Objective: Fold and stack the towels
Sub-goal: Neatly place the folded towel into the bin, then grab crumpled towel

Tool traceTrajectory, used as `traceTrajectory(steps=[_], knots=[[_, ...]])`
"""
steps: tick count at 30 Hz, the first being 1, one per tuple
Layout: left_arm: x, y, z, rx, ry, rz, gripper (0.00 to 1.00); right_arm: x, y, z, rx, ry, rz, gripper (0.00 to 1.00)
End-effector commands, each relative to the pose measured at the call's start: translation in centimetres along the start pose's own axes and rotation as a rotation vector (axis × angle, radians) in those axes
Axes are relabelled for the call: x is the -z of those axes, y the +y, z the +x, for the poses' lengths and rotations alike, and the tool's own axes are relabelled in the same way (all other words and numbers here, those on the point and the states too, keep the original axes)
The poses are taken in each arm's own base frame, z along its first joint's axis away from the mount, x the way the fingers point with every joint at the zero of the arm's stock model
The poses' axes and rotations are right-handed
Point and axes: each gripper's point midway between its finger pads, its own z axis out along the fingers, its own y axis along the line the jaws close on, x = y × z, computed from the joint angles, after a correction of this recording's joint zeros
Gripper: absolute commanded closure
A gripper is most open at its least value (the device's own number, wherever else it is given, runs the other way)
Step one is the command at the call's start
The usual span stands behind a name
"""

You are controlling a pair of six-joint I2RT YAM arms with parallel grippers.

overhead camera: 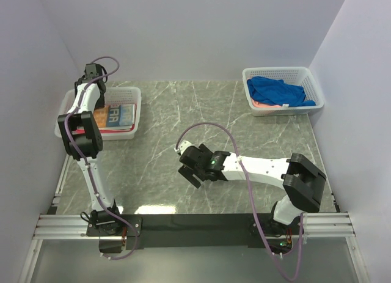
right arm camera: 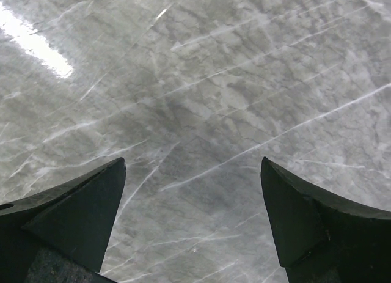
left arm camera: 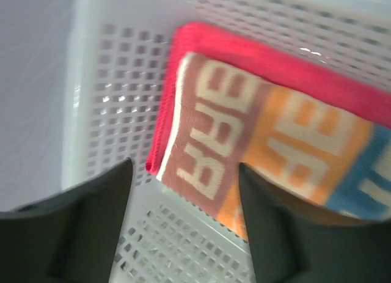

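A folded printed towel (left arm camera: 269, 142) with orange, blue and brown blocks and big letters lies on a pink-red towel (left arm camera: 281, 66) in the left white mesh basket (left arm camera: 116, 81). My left gripper (left arm camera: 184, 164) hovers over the near corner of that stack, open and holding nothing. From above, the printed towel (overhead camera: 119, 116) shows in the left basket (overhead camera: 137, 95). A crumpled deep blue towel (overhead camera: 278, 90) lies over a salmon-peach one (overhead camera: 264, 103) in the right basket (overhead camera: 278, 70). My right gripper (right arm camera: 192, 161) stands wide open above bare marble (right arm camera: 201, 81), seen mid-table from above (overhead camera: 186, 167).
The two baskets sit at the far left and far right of the grey marble table (overhead camera: 183, 106). White walls close in the left, back and right sides. The right arm (overhead camera: 263, 168) stretches across the near middle.
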Motion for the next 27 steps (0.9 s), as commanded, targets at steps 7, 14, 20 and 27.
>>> traceTrajectory(steps=[7,14,20,27], knots=[[3.8,6.4,-2.8,0.286,-0.029,-0.181,0.01,3.4,-11.7,-5.6,-0.3,-0.173,0.365,0.02],[17.7,-1.1,-5.1,0.396,-0.289,0.27,0.01,7.3,-27.9,-5.6,-0.74,-0.246,0.665,0.0],[28.2,-10.7,1.9,0.325,-0.343,0.825,0.01,6.7,-38.3,-3.2,-0.944,-0.261,0.748,0.07],[30.8,-13.1,10.3,0.237,-0.397,1.077,0.01,2.1,-45.4,-4.6,-0.893,-0.334,0.65,0.1]])
